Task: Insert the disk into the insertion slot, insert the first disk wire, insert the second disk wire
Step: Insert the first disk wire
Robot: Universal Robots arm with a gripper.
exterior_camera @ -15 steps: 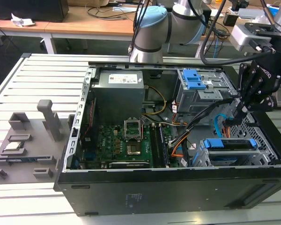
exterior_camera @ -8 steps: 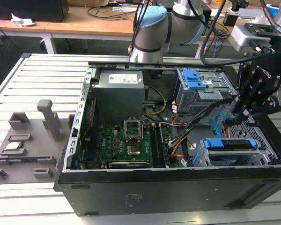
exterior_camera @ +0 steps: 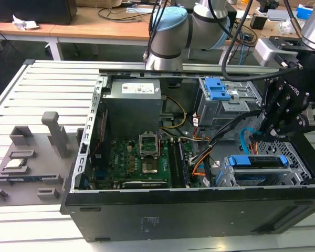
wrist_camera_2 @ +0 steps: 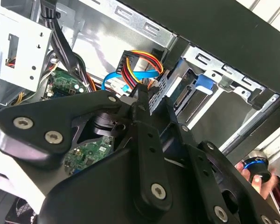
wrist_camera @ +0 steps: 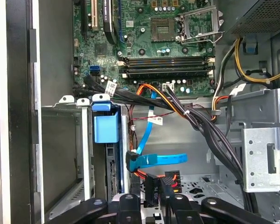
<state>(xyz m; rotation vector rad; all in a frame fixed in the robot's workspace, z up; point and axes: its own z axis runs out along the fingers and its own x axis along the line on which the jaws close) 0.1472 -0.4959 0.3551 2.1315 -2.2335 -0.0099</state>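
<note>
the step in hand looks like the first wire. the silver-grey hard drive in its bright blue plastic carrier (exterior_camera: 254, 161) already sits in the low perforated sheet-metal drive cage (exterior_camera: 300, 167), at the exterior view's right end of the open black computer case (exterior_camera: 147, 220) on the slatted metal worktop (exterior_camera: 42, 89). in the first wrist view the black pincer (wrist_camera: 152, 201) is closed around the small dark plug of the orange, red and black wire bundle (wrist_camera: 151, 185), near the drive's rear edge but not visibly seated. the thin flat light-blue cable (wrist_camera: 163, 159) loops free just beside it. seating the plug, i judge, calls for squaring it to the drive's connector while keeping clear of that blue loop. the grey arm (exterior_camera: 170, 37) reaches over the case's back wall, its wrist pitched down between the low cage and the taller grey cage with a blue latch (exterior_camera: 218, 89).
</note>
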